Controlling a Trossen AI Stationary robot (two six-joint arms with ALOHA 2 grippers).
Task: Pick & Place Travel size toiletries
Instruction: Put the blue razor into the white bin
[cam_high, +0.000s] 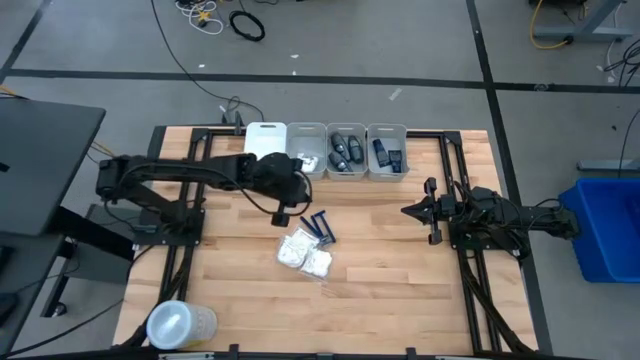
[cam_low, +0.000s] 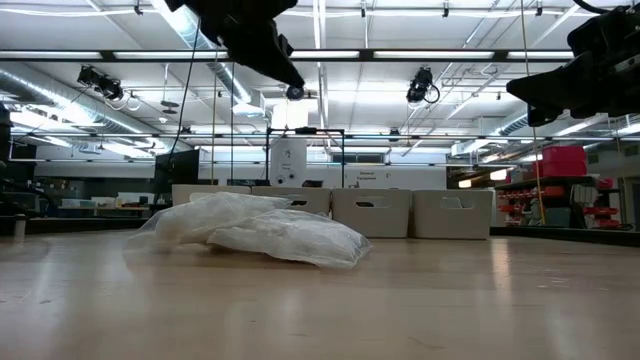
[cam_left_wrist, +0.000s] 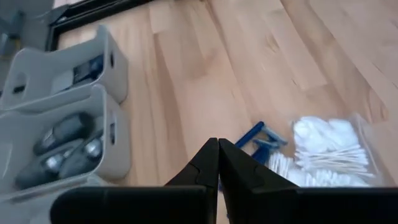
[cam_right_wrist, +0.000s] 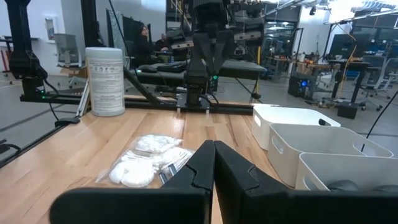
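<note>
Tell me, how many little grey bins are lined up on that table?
3 open grey bins sit side by side at the table's far edge: one beside a white bin, one in the middle, one at the right end.

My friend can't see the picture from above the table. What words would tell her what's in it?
Seen from above, a wooden table holds white packets and blue razors in the middle, with four small bins along the far edge. The left gripper, shut, hangs near the razors; the right gripper waits shut at the right.
</note>
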